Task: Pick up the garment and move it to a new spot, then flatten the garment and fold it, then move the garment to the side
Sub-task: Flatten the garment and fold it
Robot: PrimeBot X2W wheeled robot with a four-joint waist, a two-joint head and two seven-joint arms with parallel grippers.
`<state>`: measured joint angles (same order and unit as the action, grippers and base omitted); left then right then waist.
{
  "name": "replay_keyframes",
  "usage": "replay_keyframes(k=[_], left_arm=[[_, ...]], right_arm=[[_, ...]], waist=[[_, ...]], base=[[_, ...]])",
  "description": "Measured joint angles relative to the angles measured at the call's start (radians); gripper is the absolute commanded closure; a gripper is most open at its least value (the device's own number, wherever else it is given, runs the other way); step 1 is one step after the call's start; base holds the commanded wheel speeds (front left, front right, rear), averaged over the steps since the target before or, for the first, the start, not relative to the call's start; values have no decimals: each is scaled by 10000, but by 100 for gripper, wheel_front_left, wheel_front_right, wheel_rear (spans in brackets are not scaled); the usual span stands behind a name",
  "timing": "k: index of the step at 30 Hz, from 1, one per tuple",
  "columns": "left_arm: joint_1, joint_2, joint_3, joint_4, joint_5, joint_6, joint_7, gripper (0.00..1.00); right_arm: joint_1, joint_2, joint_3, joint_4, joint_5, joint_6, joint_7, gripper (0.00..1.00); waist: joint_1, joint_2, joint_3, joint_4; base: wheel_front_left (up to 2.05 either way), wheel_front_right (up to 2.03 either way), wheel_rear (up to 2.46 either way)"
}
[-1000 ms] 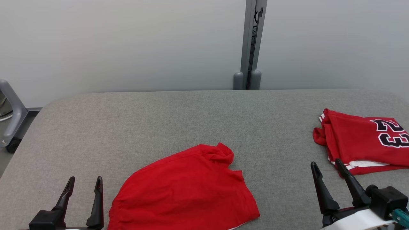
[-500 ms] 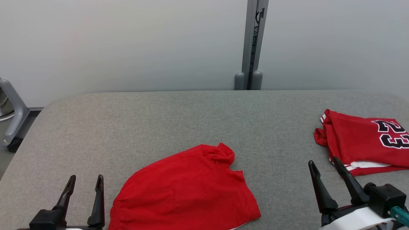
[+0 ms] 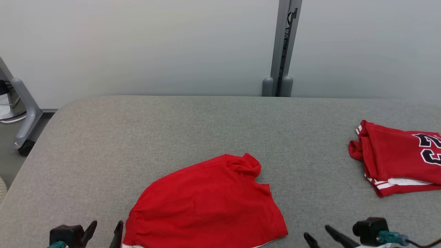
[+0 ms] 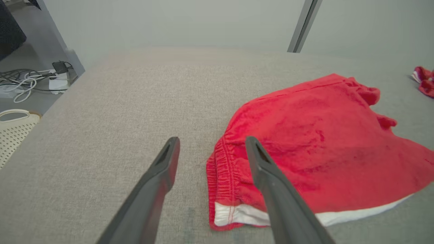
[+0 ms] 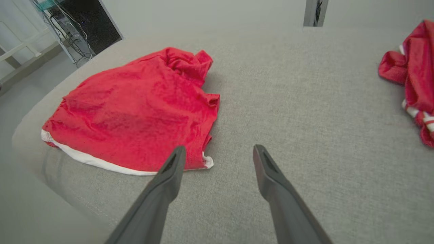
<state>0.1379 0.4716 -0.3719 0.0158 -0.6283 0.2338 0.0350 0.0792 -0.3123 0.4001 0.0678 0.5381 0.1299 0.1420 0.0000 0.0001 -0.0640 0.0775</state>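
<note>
A crumpled pair of red shorts [image 3: 206, 203] with a white hem lies on the grey table [image 3: 172, 131] near its front edge. In the left wrist view the shorts [image 4: 315, 149] show their elastic waistband beside my right-hand finger. My left gripper [image 3: 106, 227] [image 4: 213, 140] is open just left of the waistband, holding nothing. My right gripper [image 3: 317, 231] [image 5: 219, 148] is open over bare table, just right of the shorts' [image 5: 135, 108] hem corner, and is empty.
A folded red jersey [image 3: 396, 158] [image 5: 417, 61] with a black number lies at the table's right side. A grey wheeled frame [image 3: 26, 120] stands off the left edge, with cables [image 4: 30, 81] and a white perforated basket [image 4: 13, 132] on the floor. A grey post [image 3: 284, 51] rises behind the table.
Both grippers have drawn back toward the bottom edge of the head view, only their fingertips and black wrist cameras showing now. The camera has shifted a little, sliding the scene rightward. The shorts lie as before.
</note>
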Motion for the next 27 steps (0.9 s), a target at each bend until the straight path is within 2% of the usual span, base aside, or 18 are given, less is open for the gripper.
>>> replay_keyframes(k=[5,15,21,27], left_arm=[[74,339,-217,-226,-472,-123,1383,0],[16,727,-917,-364,-917,-546,3273,0],[-651,740,-1154,-104,-926,-934,3586,0],[-1249,476,-1384,502,-963,-1365,3708,0]], right_arm=[[-106,-113,681,476,533,0,842,0],[-1126,-178,1507,1383,573,0,945,0],[-1746,-219,1753,1657,462,0,849,0],[-2213,-261,2128,1887,535,0,765,0]], waist=[[0,0,137,171],[0,0,510,481],[0,-1,906,617],[0,0,1263,653]], base=[[0,0,0],[0,0,0],[0,0,0],[0,0,0]])
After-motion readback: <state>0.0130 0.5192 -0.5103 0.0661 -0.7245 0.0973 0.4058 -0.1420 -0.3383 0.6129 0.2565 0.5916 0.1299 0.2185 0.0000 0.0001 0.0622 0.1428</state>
